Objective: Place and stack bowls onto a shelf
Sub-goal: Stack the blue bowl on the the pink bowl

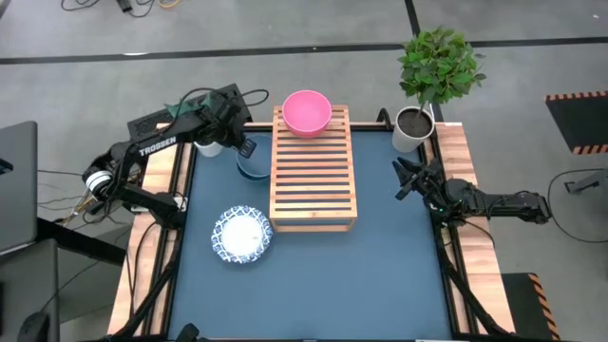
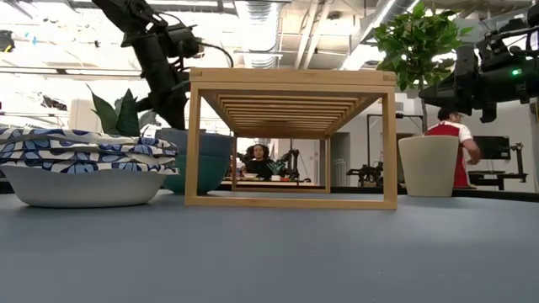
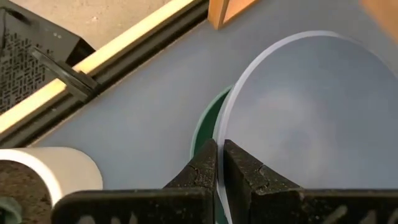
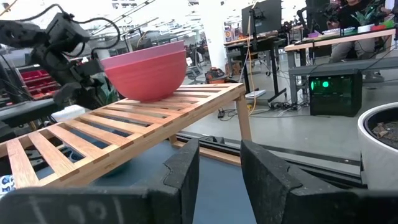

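The pink bowl (image 1: pixel 306 112) stands on the far end of the slatted wooden shelf (image 1: pixel 313 180); it also shows in the right wrist view (image 4: pixel 146 71). The teal-green bowl (image 1: pixel 253 168) stands on the blue tabletop just left of the shelf. My left gripper (image 1: pixel 245 150) is shut on a blue bowl nested in it. Two patterned blue-and-white bowls (image 1: pixel 242 235) sit stacked on the table nearer the front left; they also show in the low view (image 2: pixel 84 164). My right gripper (image 1: pixel 403 180) is open and empty, held above the table's right side and pointing at the shelf. My left gripper pinches the blue bowl's rim (image 3: pixel 219 134) on the side away from the shelf. One finger (image 3: pixel 245 171) is inside the bowl and the other outside. The fingers come from above, slanting down. In the low view the teal-green bowl (image 2: pixel 202 160) seems to rest on the table.
A white pot (image 1: pixel 413 128) with a leafy plant stands at the far right corner. Another white pot (image 3: pixel 53 174) with soil stands at the far left, close to my left arm. The table's wooden side rails (image 1: pixel 465 161) border the blue top. People show in the room behind.
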